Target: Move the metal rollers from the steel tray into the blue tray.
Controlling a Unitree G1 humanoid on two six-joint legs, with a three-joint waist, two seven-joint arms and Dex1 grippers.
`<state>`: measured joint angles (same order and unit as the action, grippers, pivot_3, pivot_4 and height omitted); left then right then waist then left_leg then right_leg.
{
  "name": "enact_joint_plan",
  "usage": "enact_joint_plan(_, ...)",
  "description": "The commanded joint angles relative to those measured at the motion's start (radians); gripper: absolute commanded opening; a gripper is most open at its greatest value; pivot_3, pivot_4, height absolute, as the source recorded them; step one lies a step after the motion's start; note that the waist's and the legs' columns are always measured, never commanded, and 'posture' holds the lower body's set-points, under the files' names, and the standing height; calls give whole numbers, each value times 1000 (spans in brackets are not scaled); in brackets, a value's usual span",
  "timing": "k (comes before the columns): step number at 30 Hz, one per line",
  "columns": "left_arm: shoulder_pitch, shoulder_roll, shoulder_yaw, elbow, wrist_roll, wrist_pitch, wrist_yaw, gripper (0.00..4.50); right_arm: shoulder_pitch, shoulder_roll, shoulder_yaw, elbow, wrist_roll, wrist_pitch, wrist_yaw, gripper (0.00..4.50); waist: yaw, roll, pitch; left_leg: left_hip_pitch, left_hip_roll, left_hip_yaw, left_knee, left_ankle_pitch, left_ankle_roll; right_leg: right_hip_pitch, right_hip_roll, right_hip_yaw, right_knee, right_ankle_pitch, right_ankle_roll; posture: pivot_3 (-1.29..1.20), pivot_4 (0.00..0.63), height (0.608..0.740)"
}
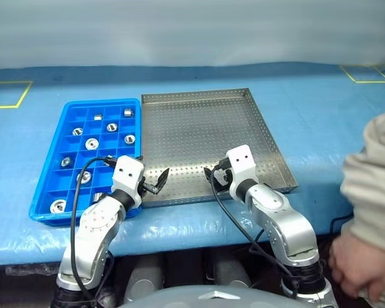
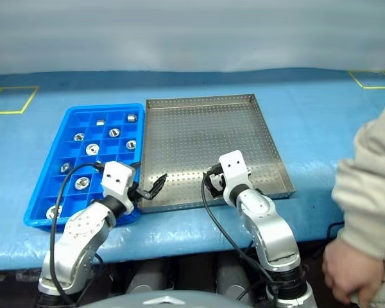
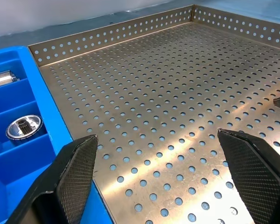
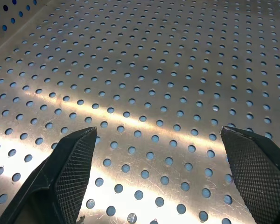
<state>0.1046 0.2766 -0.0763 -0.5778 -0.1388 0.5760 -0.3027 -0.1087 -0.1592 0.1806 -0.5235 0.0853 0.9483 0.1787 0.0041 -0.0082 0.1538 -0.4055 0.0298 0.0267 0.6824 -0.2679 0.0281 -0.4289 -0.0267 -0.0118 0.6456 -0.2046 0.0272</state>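
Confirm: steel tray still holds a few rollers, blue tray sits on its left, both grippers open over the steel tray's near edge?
Not quite: the steel tray holds none in the left eye view; the rollers sit in the blue tray. Rest stands.

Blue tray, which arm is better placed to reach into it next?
Left, probably. The left gripper hovers open over the steel tray's near corner, right beside the blue tray, where the metal rollers lie. The right gripper, also open, hangs farther along the steel tray's near edge.

Person (image 1: 372,212) – cut off at edge.
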Motion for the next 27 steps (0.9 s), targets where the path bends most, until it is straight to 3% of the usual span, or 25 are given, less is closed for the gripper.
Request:
enact_joint_plan(1,3,-8,-2,-51,-9,-6,10,4500,-16,-4,1,-21,8,-1,6,4456,3,0,0,0,0,0,0,0,0,0,0,0,0,0,0,93,150,740)
enact_joint_plan(27,4,-3,3,-53,-18,-15,17,4500,-24,-10,8,-8,3,8,11,4456,15,0,0,0,0,0,0,0,0,0,0,0,0,0,0,110,150,740)
